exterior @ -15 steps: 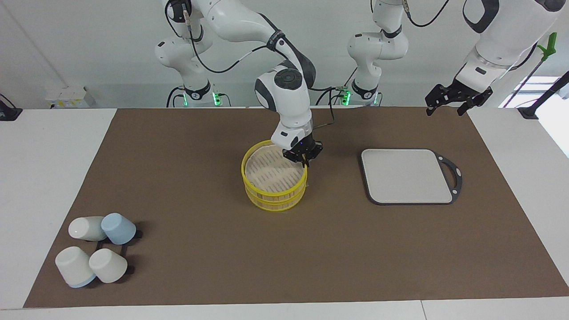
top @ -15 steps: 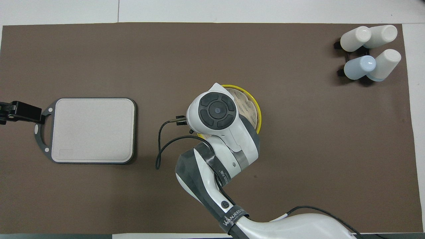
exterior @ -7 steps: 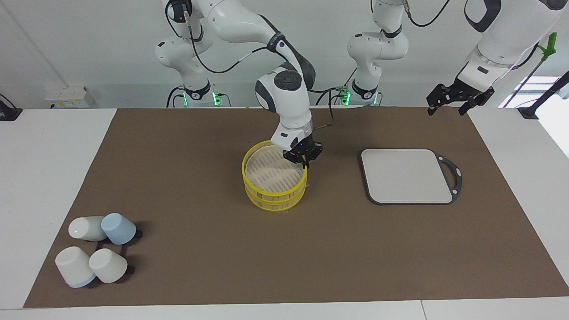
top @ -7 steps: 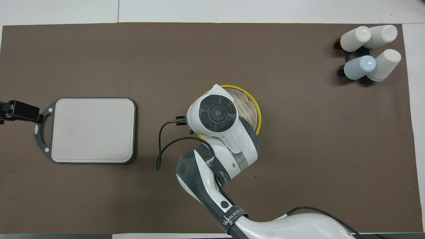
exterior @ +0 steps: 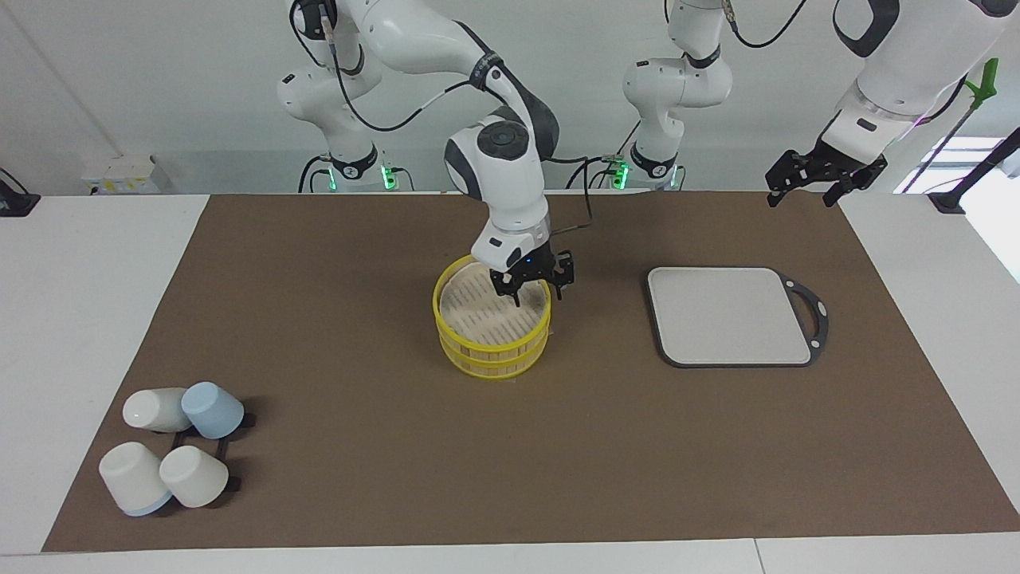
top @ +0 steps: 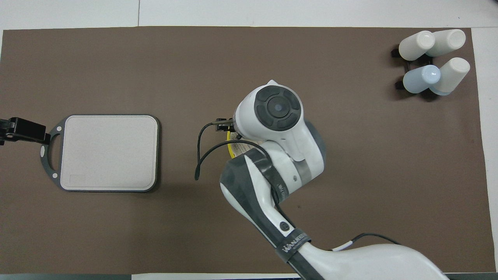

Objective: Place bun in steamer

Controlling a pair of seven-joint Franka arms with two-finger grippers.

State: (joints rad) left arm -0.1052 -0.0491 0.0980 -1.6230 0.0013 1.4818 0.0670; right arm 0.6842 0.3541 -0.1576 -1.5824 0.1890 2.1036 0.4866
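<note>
The steamer (exterior: 490, 351), a round bamboo basket with bright yellow rims, stands mid-mat; a pale slatted surface shows inside its top rim. My right gripper (exterior: 535, 291) hangs just over that surface, at the side nearer the left arm, with its fingers spread and nothing between them. In the overhead view the right arm covers the steamer except a sliver of yellow rim (top: 229, 146). No bun shows in either view. My left gripper (exterior: 799, 195) waits open and empty in the air by the mat's edge at the left arm's end, and shows at the overhead view's edge (top: 23, 130).
A grey board (exterior: 729, 315) with a dark handled rim lies beside the steamer toward the left arm's end (top: 109, 151). Several white and blue cups (exterior: 171, 454) lie tipped on a black rack at the right arm's end, farther from the robots (top: 432, 62).
My right gripper has moved from the steamer's rim in over its top, and its fingers have spread apart. The left arm has barely moved.
</note>
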